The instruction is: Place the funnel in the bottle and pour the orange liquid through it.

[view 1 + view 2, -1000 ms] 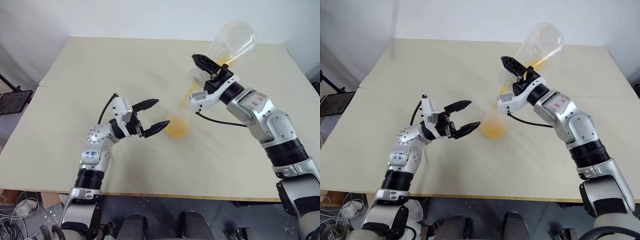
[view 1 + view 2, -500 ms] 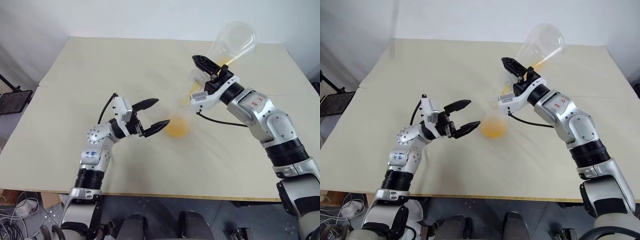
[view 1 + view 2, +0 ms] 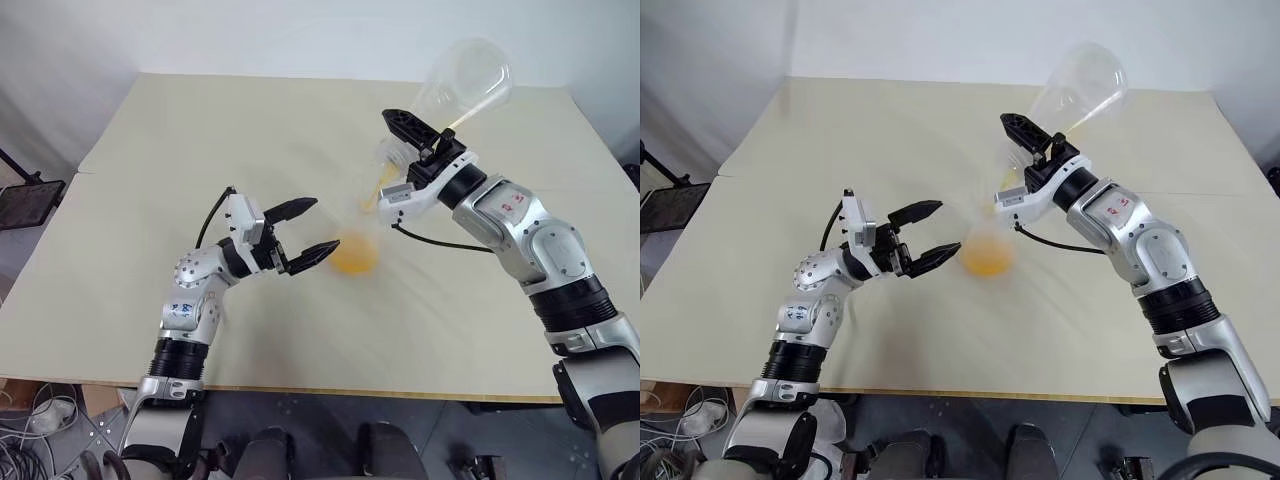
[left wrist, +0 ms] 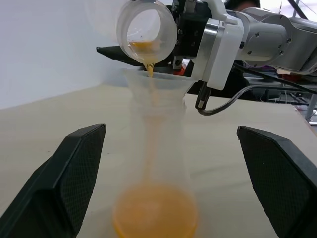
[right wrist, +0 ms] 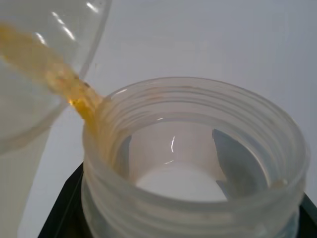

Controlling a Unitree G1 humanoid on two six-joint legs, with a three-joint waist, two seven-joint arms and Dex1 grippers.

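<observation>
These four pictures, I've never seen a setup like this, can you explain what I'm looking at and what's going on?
It's a two-armed humanoid robot at a table. Two pictures come from cameras in its head, looking down; the other two from a camera on each wrist. The right gripper is shut on a tilted clear flask, pouring orange liquid into a funnel that sits in a frosted bottle standing on the table. Liquid is pooling in the bottle's base. The left gripper is open, one finger on each side of the bottle, not touching it.
</observation>
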